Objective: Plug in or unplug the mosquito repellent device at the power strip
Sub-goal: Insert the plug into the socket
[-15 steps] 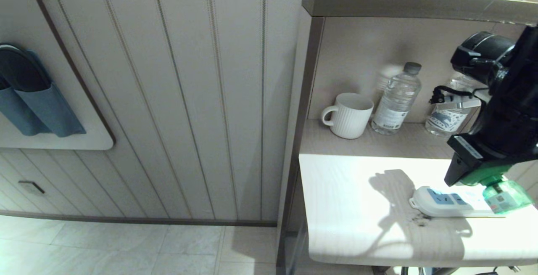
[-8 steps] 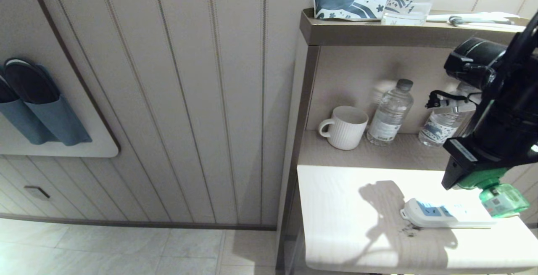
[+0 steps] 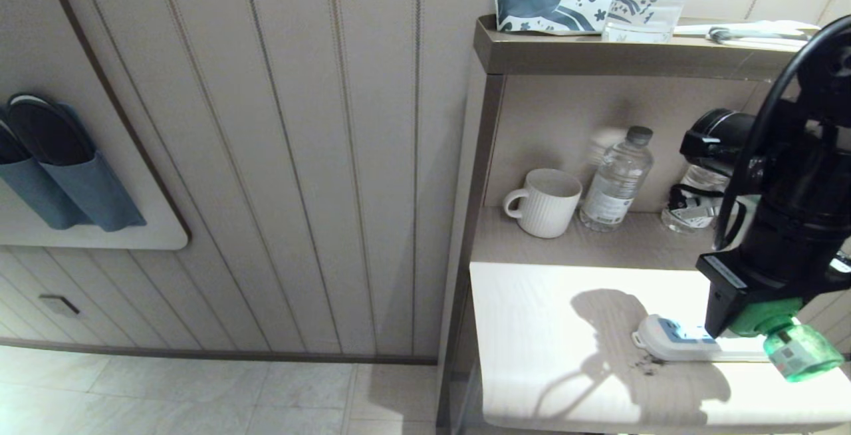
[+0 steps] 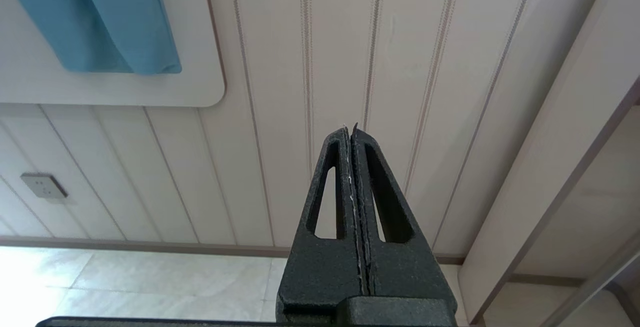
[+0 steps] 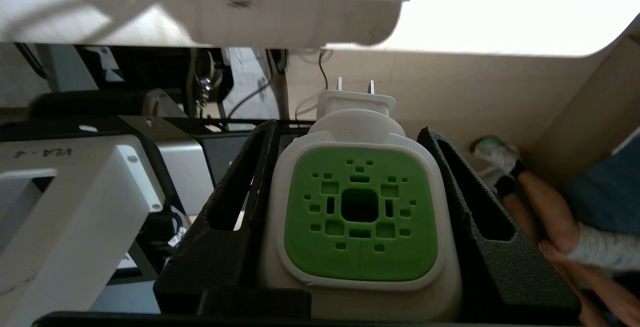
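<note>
The right gripper (image 3: 748,315) hangs over the right end of the pale wooden table (image 3: 545,328), its black jaws pinching the white-and-green mosquito repellent device (image 3: 784,335) by the sides of its rounded head; the translucent green bottle points out toward the table's right front corner, and in the right wrist view the device (image 5: 360,217) shows its green vented face between the fingers (image 5: 240,207), two metal prongs bare and clear of any socket; the flat white power strip with light-blue socket faces (image 3: 671,342) lies on the table near its front edge, just beside and partly under the gripper, its rounded end toward the table's middle; on the shelf behind the table's back edge stand a ribbed white mug (image 3: 548,201) and a clear plastic water bottle (image 3: 615,182); the left gripper (image 4: 352,132) hangs off the table, facing the panelled wall, its jaws pressed together on nothing.
</note>
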Controlling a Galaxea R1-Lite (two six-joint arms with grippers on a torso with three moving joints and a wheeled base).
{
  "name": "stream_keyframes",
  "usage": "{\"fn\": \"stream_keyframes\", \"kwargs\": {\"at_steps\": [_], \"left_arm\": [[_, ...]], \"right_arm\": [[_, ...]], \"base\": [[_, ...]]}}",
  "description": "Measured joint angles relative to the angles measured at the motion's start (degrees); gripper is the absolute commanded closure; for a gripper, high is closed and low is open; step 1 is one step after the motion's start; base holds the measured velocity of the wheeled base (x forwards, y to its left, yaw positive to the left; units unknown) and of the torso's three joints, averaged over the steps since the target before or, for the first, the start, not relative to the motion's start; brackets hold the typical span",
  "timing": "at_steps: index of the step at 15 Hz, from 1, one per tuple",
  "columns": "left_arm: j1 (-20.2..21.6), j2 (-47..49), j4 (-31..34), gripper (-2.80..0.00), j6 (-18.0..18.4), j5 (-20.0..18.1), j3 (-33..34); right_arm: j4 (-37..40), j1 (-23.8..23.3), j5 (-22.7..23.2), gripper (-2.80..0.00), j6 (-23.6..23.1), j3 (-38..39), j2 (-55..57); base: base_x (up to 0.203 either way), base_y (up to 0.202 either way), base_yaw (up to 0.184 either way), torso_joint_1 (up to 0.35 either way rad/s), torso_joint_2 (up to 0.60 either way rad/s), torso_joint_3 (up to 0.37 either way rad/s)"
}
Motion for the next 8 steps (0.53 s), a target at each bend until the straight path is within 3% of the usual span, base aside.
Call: {"fn": "stream_keyframes", "kwargs": {"at_steps": [8], "left_arm": [[0.0, 0.0, 0.0, 0.0, 0.0, 0.0, 0.0]], "right_arm": [[-10.6, 0.1, -1.8, 0.0, 1.9, 11.5, -1.1]], "base": [[0.0, 0.0, 0.0, 0.0, 0.0, 0.0]]}}
